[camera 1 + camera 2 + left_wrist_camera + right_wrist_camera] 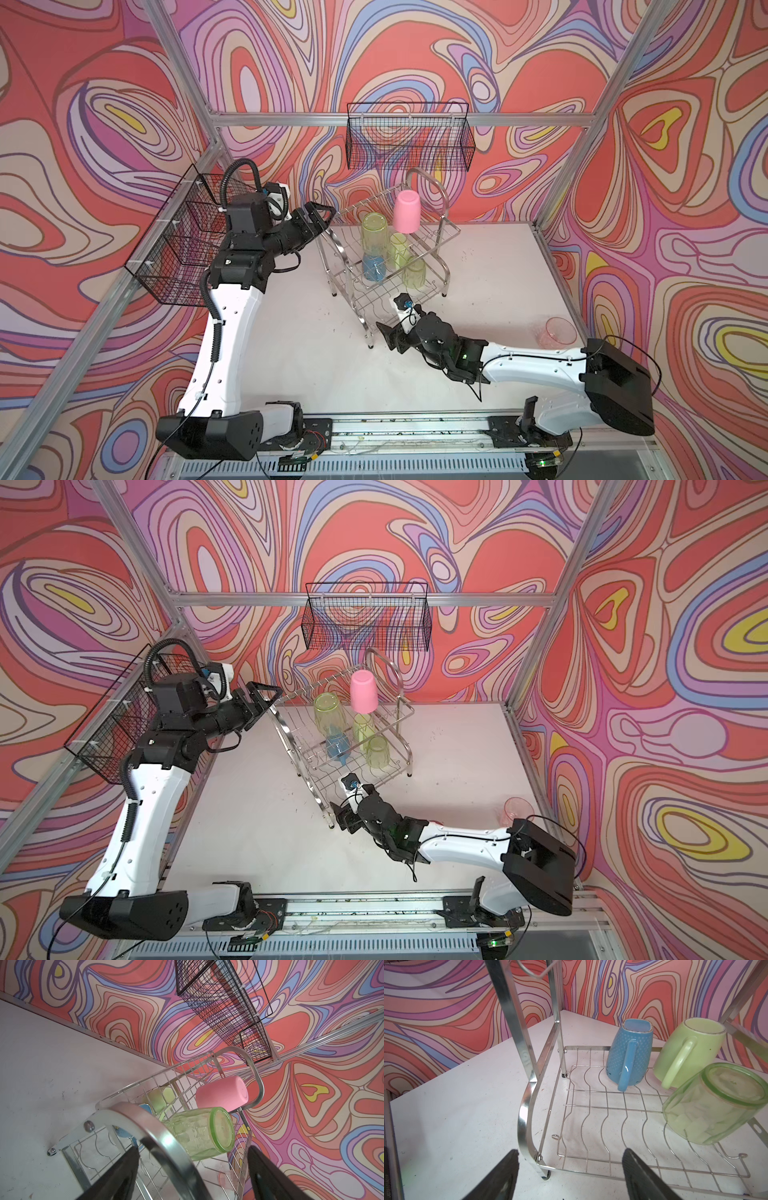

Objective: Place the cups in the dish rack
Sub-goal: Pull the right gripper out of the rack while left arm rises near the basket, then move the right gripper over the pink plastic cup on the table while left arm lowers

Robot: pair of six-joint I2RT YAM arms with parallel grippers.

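Silver dish rack (522, 1113) with five upside-down cups (407, 210) has its handle (166, 1138) between the open, empty left tool (323, 218); right tool (571, 1151) open, empty nearby.

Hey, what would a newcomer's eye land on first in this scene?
Probably the swirling coral, purple and blue walls all around the cell. Next, the pink tumbler standing upside down on the top tier of the silver dish rack in the middle, with the left gripper open around one looped handle. A lone clear pinkish cup is on the table near its right edge.
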